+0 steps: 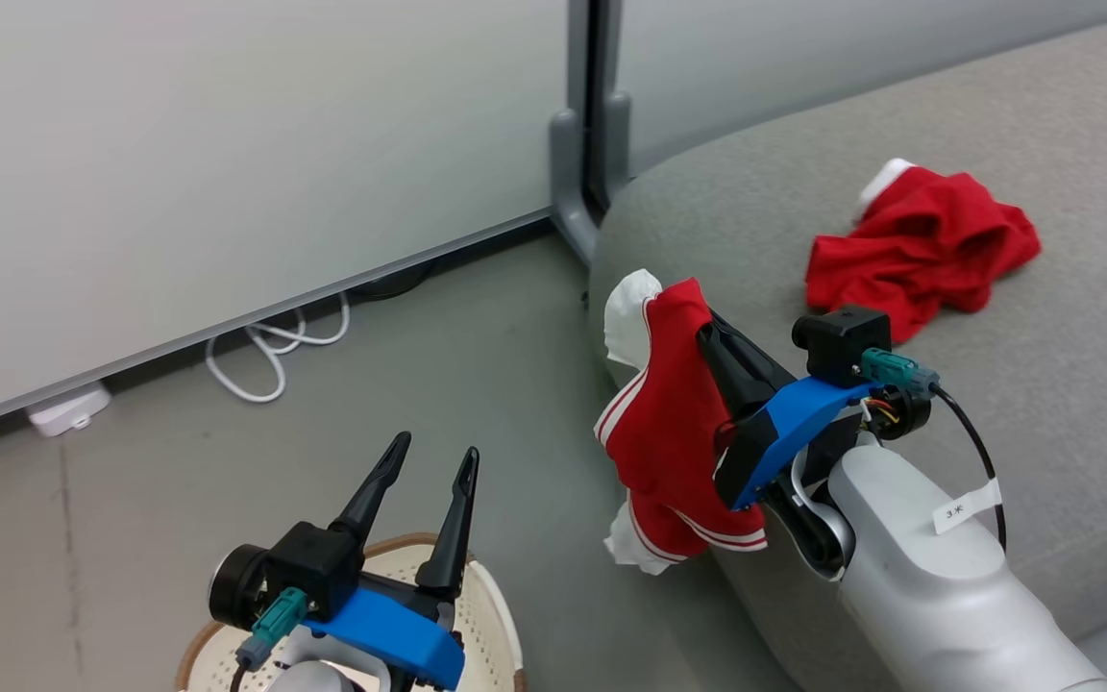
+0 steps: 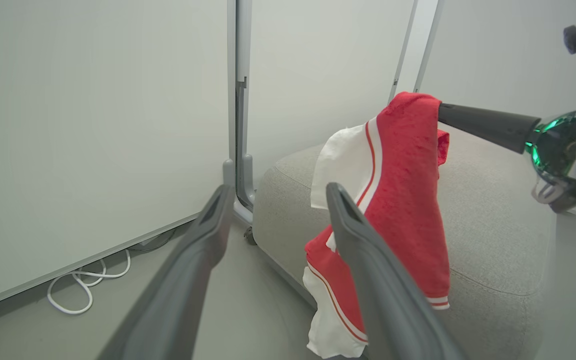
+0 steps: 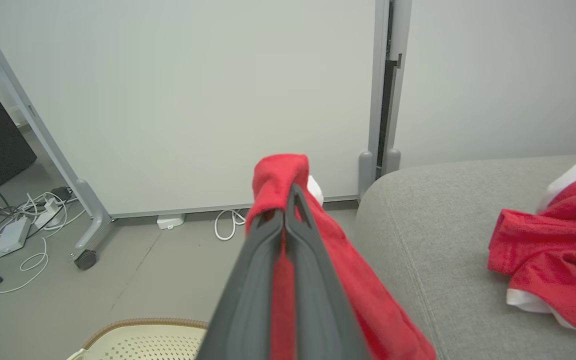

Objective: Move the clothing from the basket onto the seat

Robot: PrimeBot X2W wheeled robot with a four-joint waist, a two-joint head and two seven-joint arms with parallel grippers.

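My right gripper (image 1: 704, 330) is shut on a red garment with white panels and stripe trim (image 1: 674, 423), which hangs in the air over the near left edge of the grey seat (image 1: 1072, 317). The same garment (image 2: 403, 200) drapes from that gripper's fingers (image 2: 488, 126) in the left wrist view. A second red garment (image 1: 919, 248) lies crumpled on the seat, farther right. The cream basket (image 1: 496, 615) with its brown rim sits on the floor at the lower left. My left gripper (image 1: 436, 457) stands open above the basket with nothing between its fingers.
A white partition wall (image 1: 227, 163) on a grey post (image 1: 578, 192) runs behind the seat's left end. A white cable (image 1: 270, 351) loops on the floor at its foot. Chargers and cables (image 3: 18, 230) and a caster foot (image 3: 88, 257) lie farther left.
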